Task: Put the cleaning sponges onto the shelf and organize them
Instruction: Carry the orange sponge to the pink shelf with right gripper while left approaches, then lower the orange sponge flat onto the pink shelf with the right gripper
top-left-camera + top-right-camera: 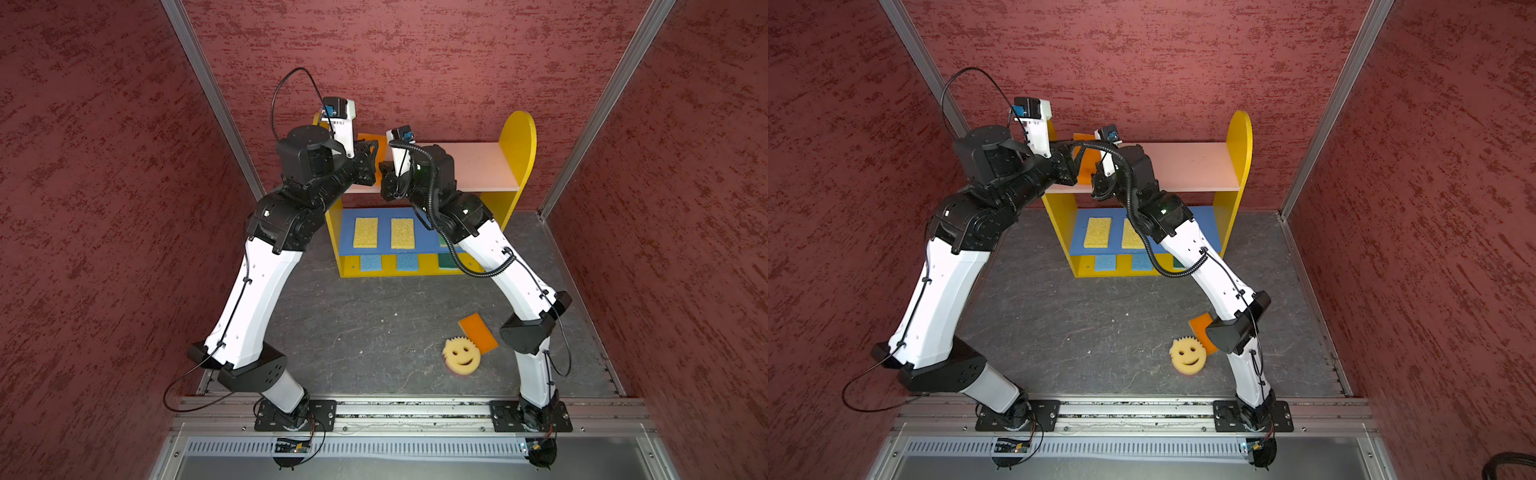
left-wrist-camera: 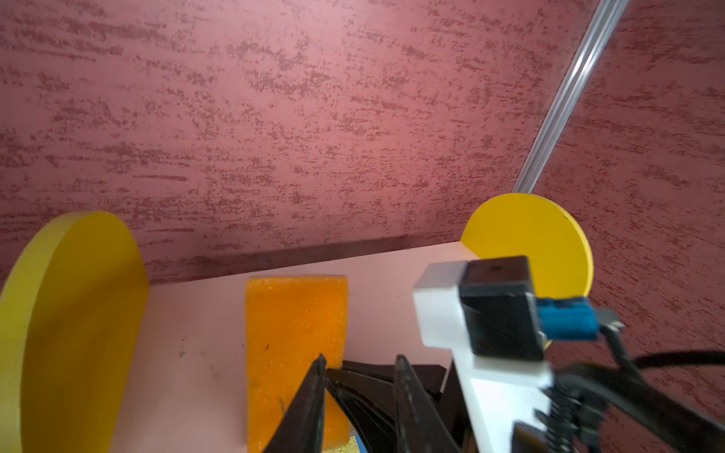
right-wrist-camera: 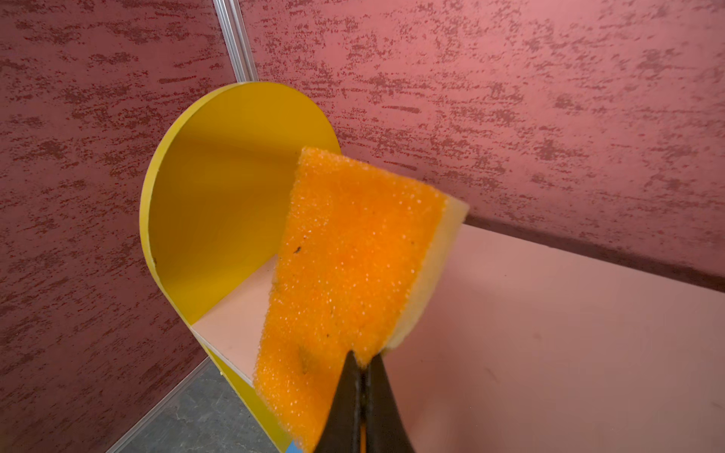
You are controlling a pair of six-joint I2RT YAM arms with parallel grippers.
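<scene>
- The right gripper (image 3: 363,359) is pinched tight on the near edge of the held orange sponge (image 3: 353,255), its two jaws almost meeting through the foam.
- The held orange sponge is tilted up off the pink top board (image 3: 549,333), orange face towards the right wrist camera, with a pale yellow layer showing along one side. It sits at the left end of the shelf (image 1: 519,141), just beside the left round-topped side panel (image 3: 219,188).
- The left gripper (image 2: 361,359) is at the same end of the top board with its jaws part-way apart. One finger (image 2: 310,400) crosses in front of the held orange sponge and black parts of the other arm show in the gap. I cannot tell whether this gripper touches the foam.
- In both top views the two arms meet over the shelf's left end, and only strips of the orange foam show between them.
- The two yellow sponges (image 1: 365,232) lie flat side by side on the blue middle board (image 1: 384,220), apart from each other.
- The two blue sponges (image 1: 370,262) lie on the yellow base (image 1: 388,270), spaced alike.
- A green sponge (image 1: 448,261) lies on the base farther right, partly hidden by the right arm and its cable.
- On the grey counter (image 1: 374,324) near the right arm's lower links lie the loose orange sponge (image 1: 478,328), flat and turned at an angle, and the smiley sponge (image 1: 461,353), face up, touching its lower corner.
</scene>
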